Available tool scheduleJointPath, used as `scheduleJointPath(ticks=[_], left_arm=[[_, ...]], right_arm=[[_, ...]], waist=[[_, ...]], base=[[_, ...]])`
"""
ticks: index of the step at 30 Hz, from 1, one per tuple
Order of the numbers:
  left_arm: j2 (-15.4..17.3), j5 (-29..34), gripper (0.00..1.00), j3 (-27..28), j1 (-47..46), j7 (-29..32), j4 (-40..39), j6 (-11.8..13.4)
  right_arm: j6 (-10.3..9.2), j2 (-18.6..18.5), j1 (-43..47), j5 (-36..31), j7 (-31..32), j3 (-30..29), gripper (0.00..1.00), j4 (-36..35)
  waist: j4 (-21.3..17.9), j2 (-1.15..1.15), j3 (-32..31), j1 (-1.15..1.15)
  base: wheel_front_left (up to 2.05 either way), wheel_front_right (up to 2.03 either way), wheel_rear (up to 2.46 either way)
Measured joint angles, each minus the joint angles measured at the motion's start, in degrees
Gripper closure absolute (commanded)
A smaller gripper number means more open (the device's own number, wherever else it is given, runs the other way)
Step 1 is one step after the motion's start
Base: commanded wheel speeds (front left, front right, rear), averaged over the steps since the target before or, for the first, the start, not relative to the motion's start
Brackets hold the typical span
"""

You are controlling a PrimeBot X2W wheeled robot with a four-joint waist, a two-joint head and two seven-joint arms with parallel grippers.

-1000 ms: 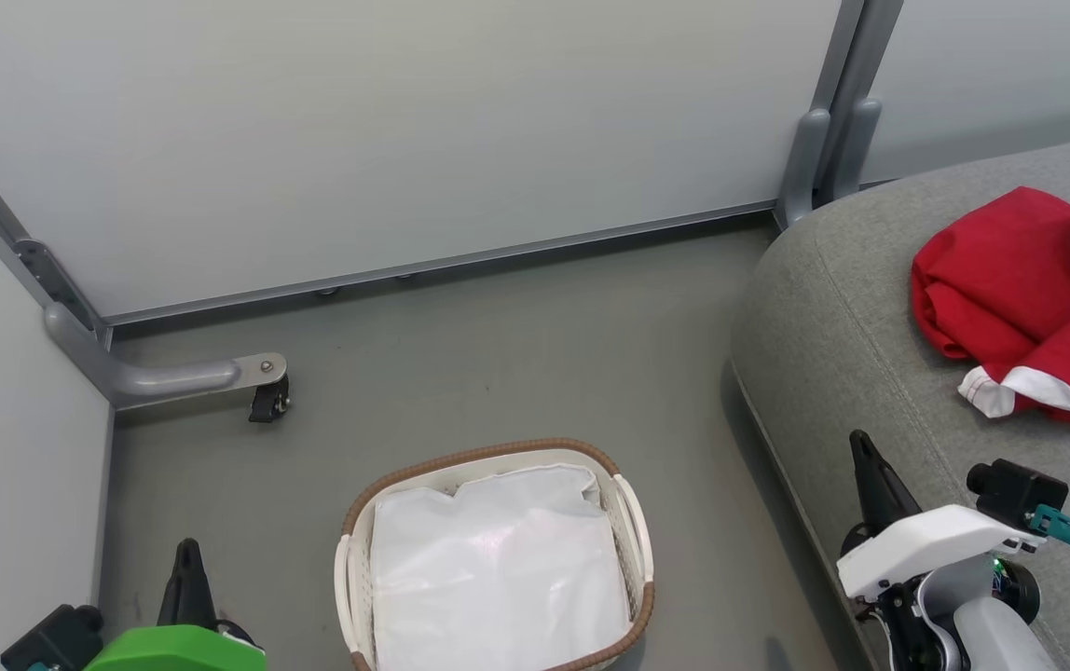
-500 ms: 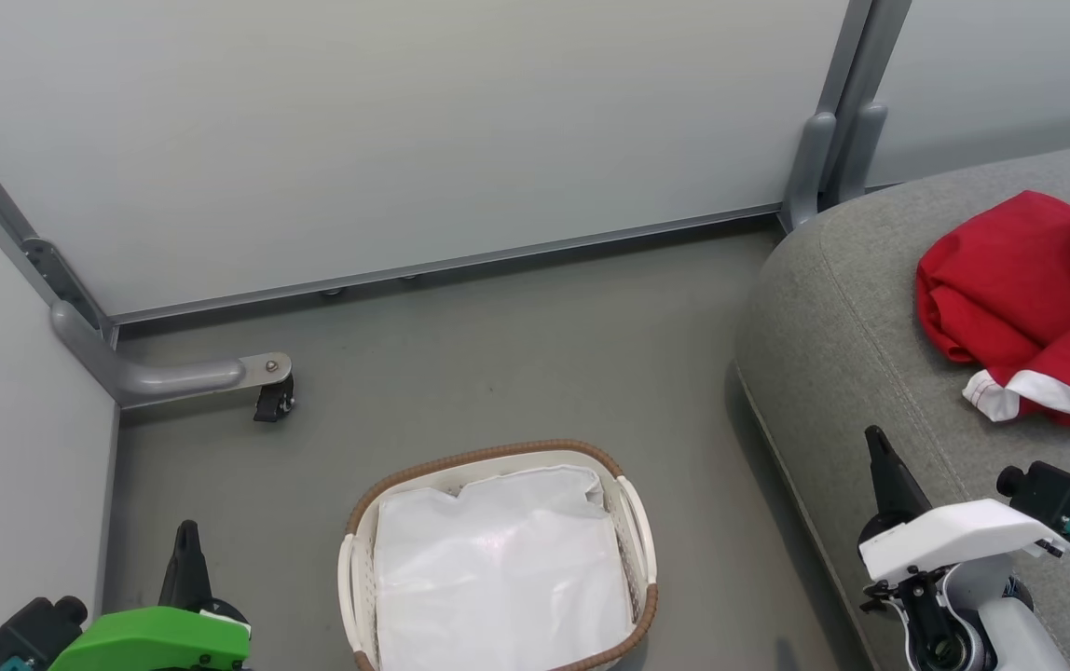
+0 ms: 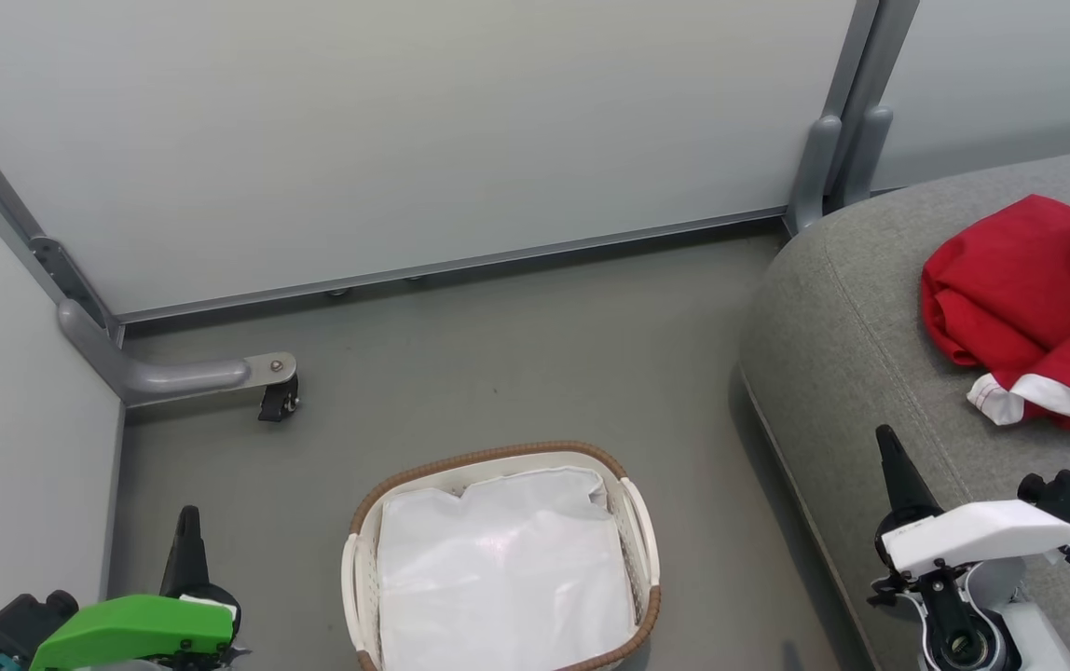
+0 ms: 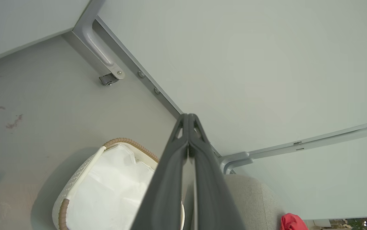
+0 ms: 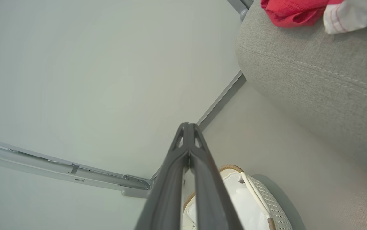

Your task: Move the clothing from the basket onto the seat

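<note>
The red clothing (image 3: 1029, 308) with white trim lies bunched on the grey seat (image 3: 852, 326) at the right, also seen as clothing (image 5: 292, 11) on the seat (image 5: 314, 73) and as a red scrap of clothing (image 4: 293, 222). The white basket (image 3: 363, 522) with a brown rim stands on the floor at bottom centre, holding just its white liner; it appears as basket (image 4: 74, 188) and basket (image 5: 260, 198) too. My left gripper (image 3: 187, 517) hangs shut and empty left of the basket. My right gripper (image 3: 885, 438) is shut and empty over the seat's front edge.
Pale partition walls (image 3: 404, 130) close the back and left. A grey bracket with a black caster (image 3: 276, 401) juts onto the floor at the left. A grey post (image 3: 824, 168) stands behind the seat's corner. Bare grey floor (image 3: 516, 354) lies between basket and wall.
The whole head view has shifted slightly, so the camera moved. Both grippers sit a little higher in the picture and stay shut; clothing and basket have not moved.
</note>
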Motion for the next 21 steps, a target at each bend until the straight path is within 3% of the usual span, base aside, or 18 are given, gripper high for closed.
scheduleJointPath(ticks=[21], left_arm=[[0.05,-11.37,1.00,0.29,-1.18,3.25,-1.93,-0.40]], right_arm=[[0.00,-0.03,0.87,12.47,3.39,-1.64,1.00,-2.33]], waist=[[0.62,0.00,-0.25,0.00]], base=[[0.00,0.00,0.00]])
